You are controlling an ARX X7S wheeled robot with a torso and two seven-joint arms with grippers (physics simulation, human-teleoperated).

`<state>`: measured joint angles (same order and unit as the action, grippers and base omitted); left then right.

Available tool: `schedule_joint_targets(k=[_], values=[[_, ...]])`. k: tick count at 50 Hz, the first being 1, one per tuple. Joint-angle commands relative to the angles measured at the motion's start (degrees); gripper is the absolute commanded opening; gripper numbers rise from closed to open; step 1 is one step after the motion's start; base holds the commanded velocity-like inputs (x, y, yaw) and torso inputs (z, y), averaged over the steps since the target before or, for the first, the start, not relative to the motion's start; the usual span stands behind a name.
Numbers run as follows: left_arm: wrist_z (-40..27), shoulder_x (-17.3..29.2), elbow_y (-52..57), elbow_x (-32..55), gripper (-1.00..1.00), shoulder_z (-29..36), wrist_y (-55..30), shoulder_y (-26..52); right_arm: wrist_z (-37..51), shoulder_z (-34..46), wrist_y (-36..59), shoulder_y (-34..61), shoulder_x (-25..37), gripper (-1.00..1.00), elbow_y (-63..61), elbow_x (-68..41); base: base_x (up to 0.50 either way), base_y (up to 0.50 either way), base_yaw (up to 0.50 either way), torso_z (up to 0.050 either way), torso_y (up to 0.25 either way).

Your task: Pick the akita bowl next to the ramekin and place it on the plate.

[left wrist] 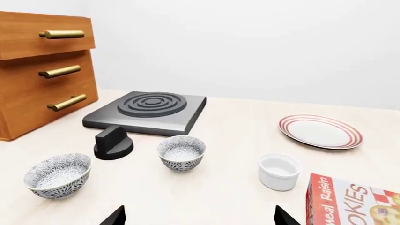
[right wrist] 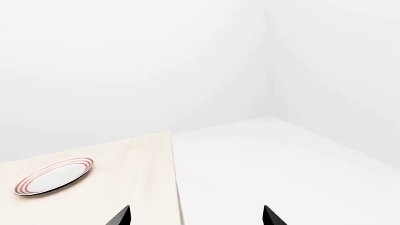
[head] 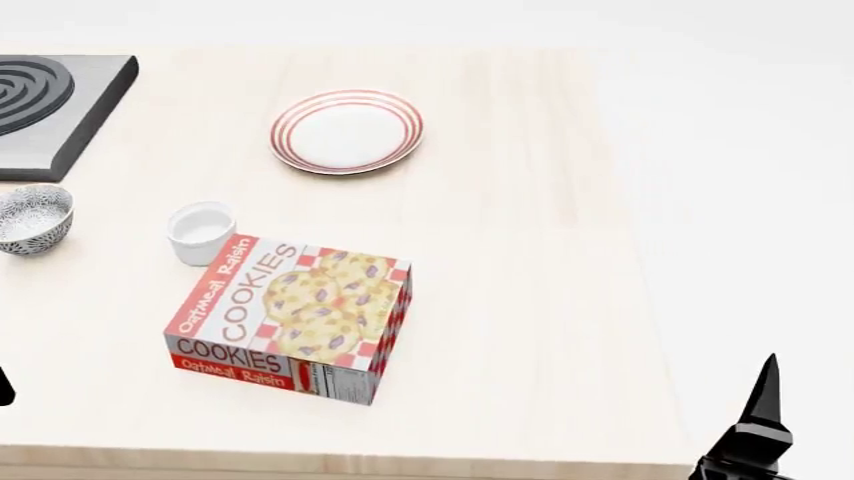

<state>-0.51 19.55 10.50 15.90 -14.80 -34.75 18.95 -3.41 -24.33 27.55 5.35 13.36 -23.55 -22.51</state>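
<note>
Cookie box point(head: 296, 318) sits just beside ramekin point(head: 202, 233), near akita bowl point(head: 30, 218)

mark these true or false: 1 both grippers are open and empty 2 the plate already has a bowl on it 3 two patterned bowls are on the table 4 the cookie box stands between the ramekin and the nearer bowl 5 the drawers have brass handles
1. True. The left gripper and right gripper each show spread fingertips with nothing between them.
2. False. The plate is bare.
3. True. One bowl sits near the ramekin; the other bowl is farther off.
4. False. The cookie box lies on the ramekin's other side; nothing stands between ramekin and bowl.
5. True. The drawers have brass bar handles.
</note>
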Motion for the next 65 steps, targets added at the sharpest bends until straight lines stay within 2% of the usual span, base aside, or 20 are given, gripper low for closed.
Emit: schedule_joint_targets(k=[1,20,65], values=[[-0.18,0.13,0.14,0.21,1.0,-0.01,-0.03,-0.11,0.66,0.38,0.14,-0.04,0.28,1.0,-0.12,0.15,0.0,0.0,0.0,0.0,0.0],[-0.33,0.32,-0.52,0.27,1.0,0.39,0.39,-0.04,0.7,0.69,-0.49,-0.18,0.69,1.0,0.18,-0.25,0.04,0.0,0.0,0.0,0.0],[-0.94,0.77,-0.3,1.01,1.0,0.64,0.4,-0.16,1.28,1.46,-1.84,-0.64,1.35,1.0,0.71,-0.82,0.2,0.0,0.0,0.0,0.0]])
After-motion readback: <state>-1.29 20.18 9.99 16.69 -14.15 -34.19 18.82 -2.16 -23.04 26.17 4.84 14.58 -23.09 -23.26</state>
